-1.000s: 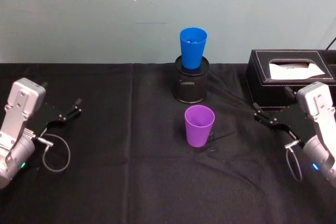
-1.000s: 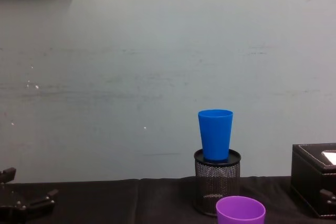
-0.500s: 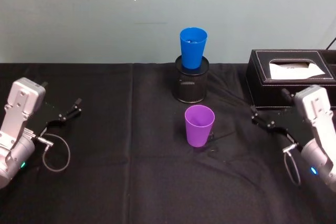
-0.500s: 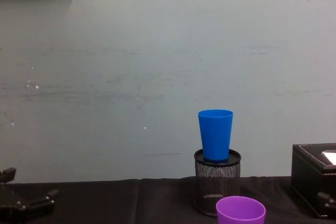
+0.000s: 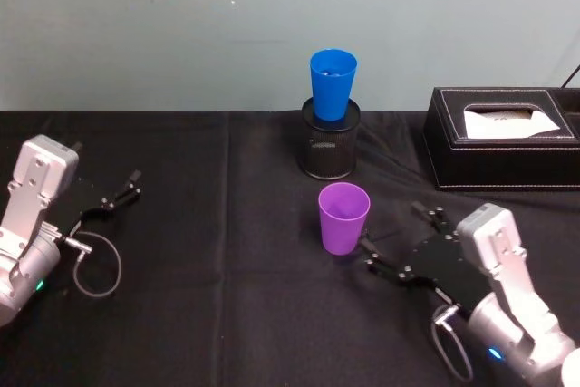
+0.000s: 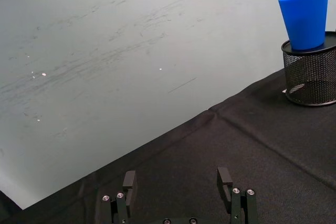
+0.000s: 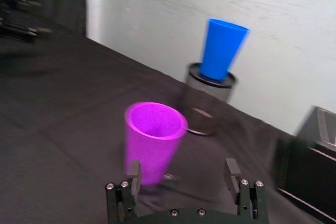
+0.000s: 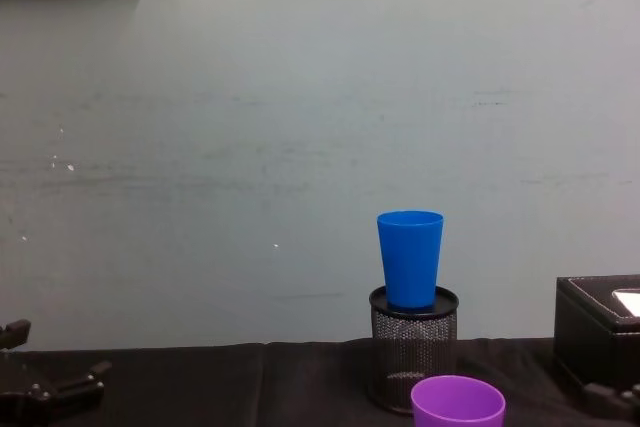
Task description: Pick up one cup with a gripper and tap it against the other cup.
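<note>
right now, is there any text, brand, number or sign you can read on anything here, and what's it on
None: no readable text on anything here.
purple cup: plain, no marking.
blue cup: plain, no marking.
mesh pen holder: no lettering visible.
black box: white stitching, no print visible.
right gripper, open beside the purple cup: no legible label.

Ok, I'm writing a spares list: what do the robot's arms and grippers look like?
Silver-grey arms, each with a small glowing light and a grey cable loop at the wrist. The left gripper and right gripper are flat black two-fingered clamps.
</note>
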### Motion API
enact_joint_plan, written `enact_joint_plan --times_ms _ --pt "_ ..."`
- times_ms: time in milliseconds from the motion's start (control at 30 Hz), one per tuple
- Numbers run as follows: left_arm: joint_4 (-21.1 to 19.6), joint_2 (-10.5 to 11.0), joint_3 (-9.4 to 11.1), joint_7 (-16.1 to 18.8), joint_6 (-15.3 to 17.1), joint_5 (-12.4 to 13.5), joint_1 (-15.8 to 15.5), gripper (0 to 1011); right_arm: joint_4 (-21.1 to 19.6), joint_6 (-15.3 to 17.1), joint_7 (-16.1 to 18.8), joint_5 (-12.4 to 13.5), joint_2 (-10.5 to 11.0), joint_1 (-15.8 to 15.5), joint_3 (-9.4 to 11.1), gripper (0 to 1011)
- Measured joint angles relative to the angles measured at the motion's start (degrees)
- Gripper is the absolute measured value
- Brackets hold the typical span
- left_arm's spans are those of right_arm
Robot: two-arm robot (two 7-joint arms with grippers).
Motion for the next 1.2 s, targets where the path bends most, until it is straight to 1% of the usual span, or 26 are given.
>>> enact_joint_plan --times_ms 167,200,233,267,400,500,567,600,633,733,900,1067,1167,1200 --pt "0.0 0.0 0.0 0.0 0.0 0.0 0.0 1000 1.1 -0.1 2.0 0.5 -2.3 1.0 -0.7 1002" --pt "0.0 0.0 0.0 0.0 0.0 0.0 0.0 1000 1.7 -0.1 2.5 0.5 -3.1 1.4 -0.9 1002" --pt "0.0 0.0 0.0 0.0 0.0 0.0 0.0 1000 2.1 -0.1 2.6 0.5 -3.5 1.7 -0.9 1002" --pt "0.0 0.0 0.0 0.0 0.0 0.0 0.0 1000 2.9 -0.1 2.7 0.5 -4.4 2.2 -1.0 1002" --pt "0.0 0.0 0.0 0.0 0.0 0.0 0.0 1000 4.6 -0.2 2.7 0.0 -6.2 3.2 -1.0 1002" --pt "0.0 0.0 0.0 0.0 0.0 0.0 0.0 1000 7.0 -0.3 2.4 -0.3 -8.5 4.5 -0.7 1002" --pt "0.0 0.0 0.0 0.0 0.0 0.0 0.0 1000 7.7 -0.3 2.4 -0.2 -9.3 5.0 -0.5 1002" --pt "0.0 0.0 0.0 0.0 0.0 0.0 0.0 1000 8.6 -0.4 2.6 0.2 -10.2 5.4 -0.3 1002" --pt "0.0 0.0 0.0 0.0 0.0 0.0 0.0 1000 8.6 -0.4 2.6 0.2 -10.2 5.4 -0.3 1002" --pt "0.0 0.0 0.0 0.0 0.0 0.0 0.0 1000 11.0 -0.5 3.5 1.4 -12.3 6.5 0.2 1002" --pt "0.0 0.0 0.0 0.0 0.0 0.0 0.0 1000 13.5 -0.6 4.9 2.8 -14.4 7.5 1.0 1002" --pt "0.0 0.0 0.0 0.0 0.0 0.0 0.0 1000 15.4 -1.2 6.0 3.1 -16.0 8.2 1.4 1002" --pt "0.0 0.0 0.0 0.0 0.0 0.0 0.0 1000 15.9 -1.4 6.4 3.1 -16.5 8.4 1.6 982" --pt "0.0 0.0 0.0 0.0 0.0 0.0 0.0 1000 16.1 -1.4 6.7 3.1 -16.8 8.4 1.8 947"
